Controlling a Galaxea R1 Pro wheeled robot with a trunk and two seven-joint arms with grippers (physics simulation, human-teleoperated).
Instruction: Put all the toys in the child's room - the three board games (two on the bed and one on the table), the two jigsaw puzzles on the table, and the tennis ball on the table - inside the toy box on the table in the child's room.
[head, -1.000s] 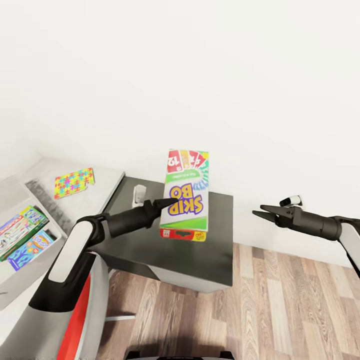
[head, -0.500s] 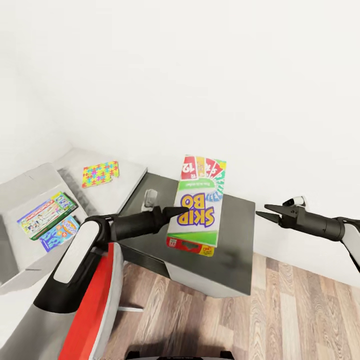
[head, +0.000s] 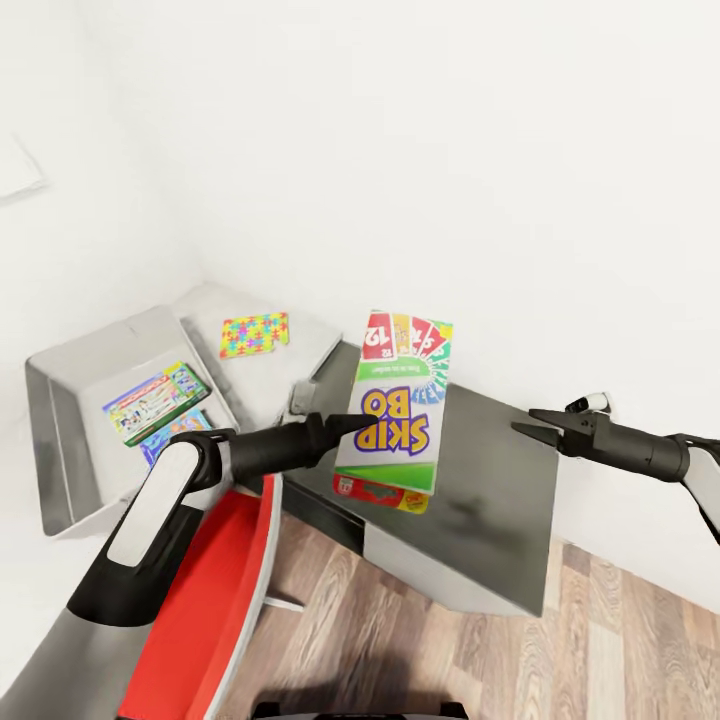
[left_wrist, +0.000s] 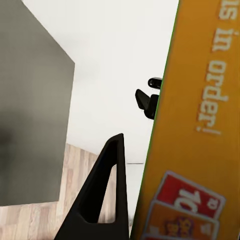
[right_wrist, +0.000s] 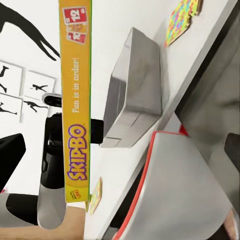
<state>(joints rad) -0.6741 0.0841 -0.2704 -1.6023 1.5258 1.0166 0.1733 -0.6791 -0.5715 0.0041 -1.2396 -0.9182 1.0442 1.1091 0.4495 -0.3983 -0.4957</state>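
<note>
My left gripper (head: 362, 420) is shut on the white-green SKIP-BO board game (head: 395, 405), holding it flat-face up above the dark grey cabinet (head: 480, 480). In the left wrist view one finger (left_wrist: 102, 195) lies beside the box's orange edge (left_wrist: 200, 125). The light grey toy box (head: 60, 400) stands on the pale table (head: 205, 305) to the left, with two board games inside, a green-edged one (head: 155, 400) and a blue one (head: 172, 427). A jigsaw puzzle (head: 255, 333) lies on the table to the right of it. My right gripper (head: 528, 421) hangs open and empty to the right.
A red-edged chair (head: 215, 600) stands under my left arm, in front of the table. The white wall is close behind cabinet and table. Wood-plank floor (head: 600, 640) lies at the lower right. The right wrist view shows the toy box (right_wrist: 135, 95) and the puzzle (right_wrist: 182, 17).
The camera has swung left, so the toy box, table and chair show more fully. The SKIP-BO box stays in my left gripper; both arms keep their pose.
</note>
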